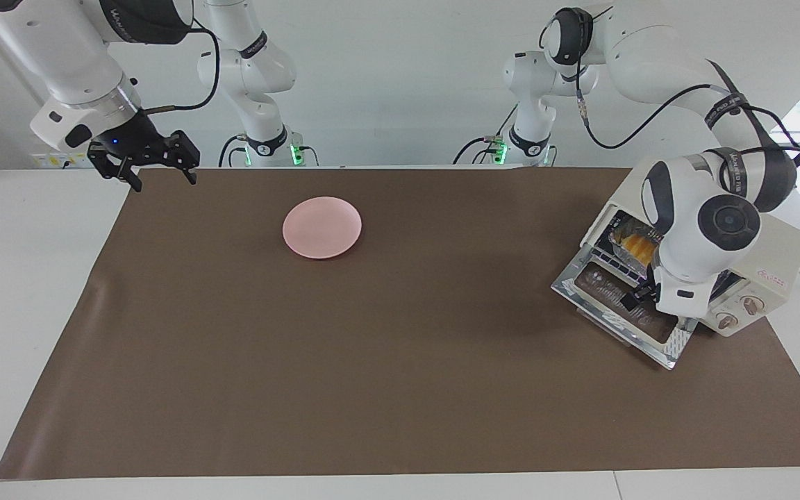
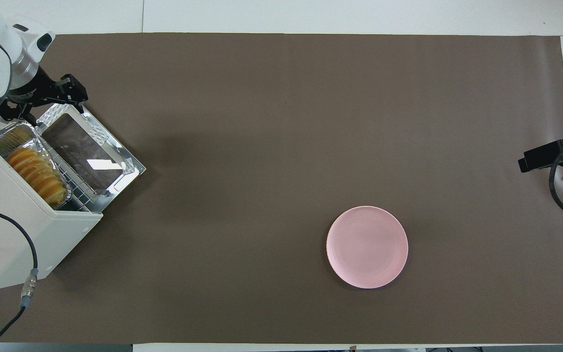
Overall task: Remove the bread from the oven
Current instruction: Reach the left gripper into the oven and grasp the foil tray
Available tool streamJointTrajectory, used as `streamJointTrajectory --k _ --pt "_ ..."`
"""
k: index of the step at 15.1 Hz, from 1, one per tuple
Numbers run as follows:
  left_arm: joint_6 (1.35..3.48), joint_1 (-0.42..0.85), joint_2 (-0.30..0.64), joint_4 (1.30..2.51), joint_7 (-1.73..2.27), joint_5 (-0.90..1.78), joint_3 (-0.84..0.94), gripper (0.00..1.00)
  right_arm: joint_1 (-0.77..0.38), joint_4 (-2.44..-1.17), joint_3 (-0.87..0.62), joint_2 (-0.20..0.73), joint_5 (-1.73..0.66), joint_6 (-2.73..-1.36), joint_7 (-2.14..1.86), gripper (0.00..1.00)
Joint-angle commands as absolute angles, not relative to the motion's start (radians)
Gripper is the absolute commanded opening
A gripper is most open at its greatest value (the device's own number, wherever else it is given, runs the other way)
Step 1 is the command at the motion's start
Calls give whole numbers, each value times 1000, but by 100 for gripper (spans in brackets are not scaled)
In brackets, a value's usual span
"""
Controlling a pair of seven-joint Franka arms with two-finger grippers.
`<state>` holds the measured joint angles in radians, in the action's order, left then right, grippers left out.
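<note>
Brown mat [image 1: 372, 361] covers most of the table, and everything else is placed from the oven [image 1: 754, 239], which stands on the mat at the left arm's end with its glass door [image 1: 622, 309] folded down flat in front of it. Inside the oven, a foil tray [image 2: 3, 139] sits on the wire rack, and the bread [image 2: 37, 176] lies in that tray, wholly inside the opening. The left gripper [image 2: 42, 100] hangs over the door's outer corner, in front of the oven, fingers spread wide with nothing between them, clear of the bread. A pink plate [image 1: 322, 227] lies well apart from the oven, toward the right arm's end. The right gripper [image 1: 142, 163] waits above the mat's edge at that end, fingers open and holding nothing.
</note>
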<state>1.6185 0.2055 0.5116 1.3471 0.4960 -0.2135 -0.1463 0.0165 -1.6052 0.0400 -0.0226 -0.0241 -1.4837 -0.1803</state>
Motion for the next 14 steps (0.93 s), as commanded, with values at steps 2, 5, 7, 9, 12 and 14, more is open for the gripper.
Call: streamJointTrajectory --k 2,5,7,9,12,14 --pt "1680 225 482 1449 554 -242 -164 100 28 -1612 32 -31 -15 -1471 -164 100" --pt "1684 224 457 1497 558 -244 -164 100 28 -1612 32 -31 -15 -1471 -164 100" --pt "1677 224 454 1499 558 -245 -164 100 28 -1612 32 -31 -15 -1471 -164 100" --pt "1667 222 451 1506 557 -245 -166 100 28 -1612 32 -31 -15 -1471 -164 100" --pt "1675 210 431 1546 558 -252 -166 100 28 -1612 32 -31 -15 -1471 -164 100" --pt "1698 209 414 1589 560 -267 -166 100 28 -1612 32 -31 -15 -1471 -164 100"
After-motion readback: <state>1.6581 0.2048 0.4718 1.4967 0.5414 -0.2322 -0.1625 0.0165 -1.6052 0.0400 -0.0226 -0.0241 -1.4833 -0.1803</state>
